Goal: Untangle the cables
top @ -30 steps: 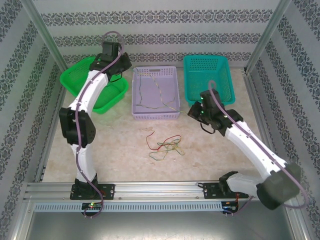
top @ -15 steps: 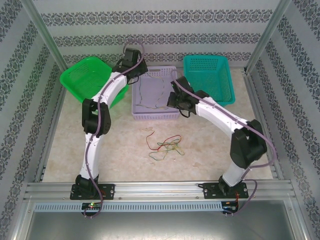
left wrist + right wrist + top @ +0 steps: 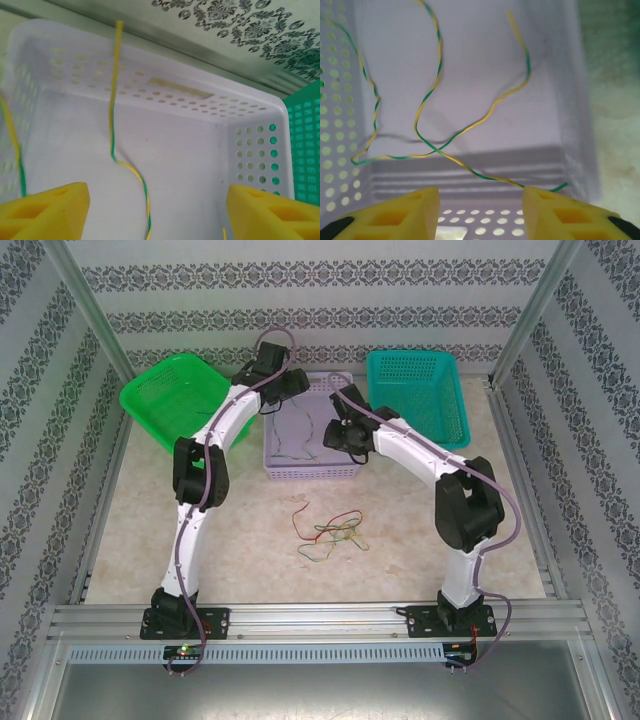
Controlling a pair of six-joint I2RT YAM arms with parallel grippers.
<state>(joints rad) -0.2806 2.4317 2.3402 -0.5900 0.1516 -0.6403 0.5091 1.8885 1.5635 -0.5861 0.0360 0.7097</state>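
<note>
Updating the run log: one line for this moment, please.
left gripper: open, over lilac basket | right gripper: open, over same basket | yellow-green cables: in basket | tangled cables: on table

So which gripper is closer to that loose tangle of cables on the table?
Right. The right gripper hangs over the right side of the lilac basket, beyond the tangle; the left gripper is over its far left corner.

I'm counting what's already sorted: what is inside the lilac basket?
Thin yellow-and-green wires lie loose on the floor of the lilac basket, crossing one another. From above, the left arm and right arm cover part of it, so more could be hidden.
</note>
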